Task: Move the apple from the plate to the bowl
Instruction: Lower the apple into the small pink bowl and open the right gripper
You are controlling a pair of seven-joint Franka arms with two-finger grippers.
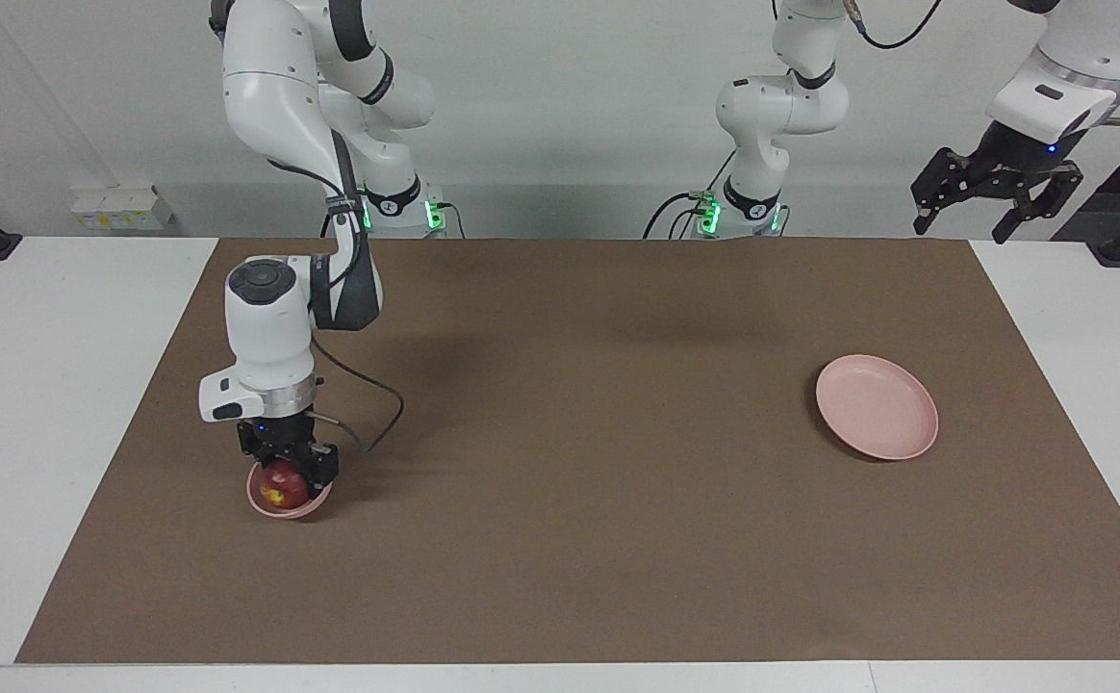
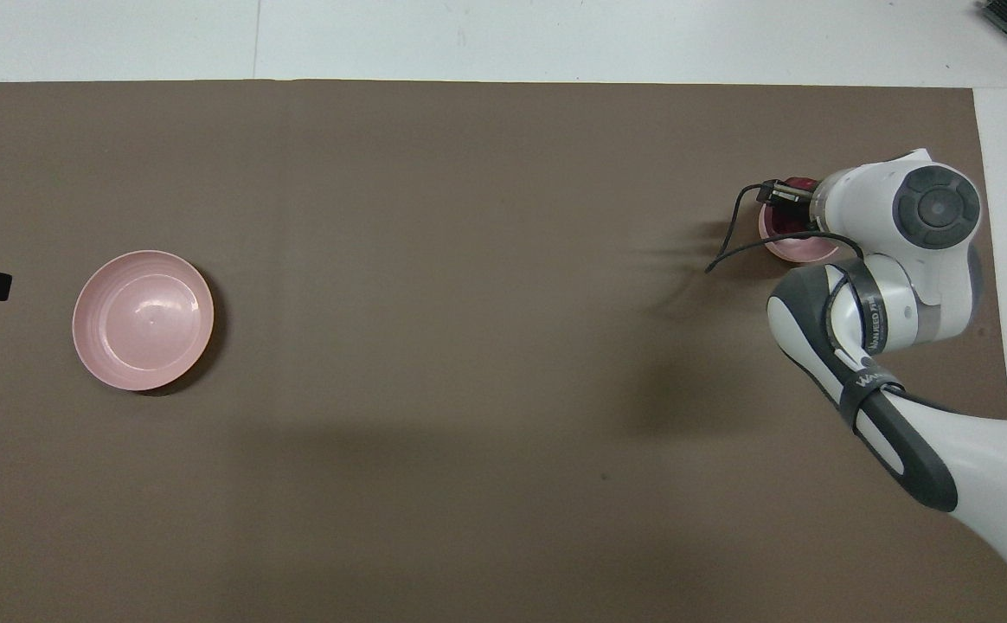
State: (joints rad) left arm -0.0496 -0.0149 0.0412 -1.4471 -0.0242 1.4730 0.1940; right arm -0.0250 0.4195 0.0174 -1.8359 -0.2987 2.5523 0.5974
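Over the bowl [image 1: 289, 505] | right claw [image 1: 288, 467] clamped around apple [image 1: 282, 484] | left claw [image 1: 991, 188] waits, fingers spread

Robot lab, two arms [image 1: 281, 106], brown-matted table [image 1: 598, 539], bare wall

The apple [image 1: 280, 485] is dark red with a yellowish patch on the side the facing view shows. The bowl [image 1: 289, 507] is pale pink, and so is the plate [image 1: 876, 405], plain and seemingly unpatterned. The mat [image 1: 579, 462] is a flat brown, the table [image 1: 60, 385] white. Both arms are white with dark grey joints; the right gripper [image 1: 288, 464] and left gripper [image 1: 990, 188] are black.
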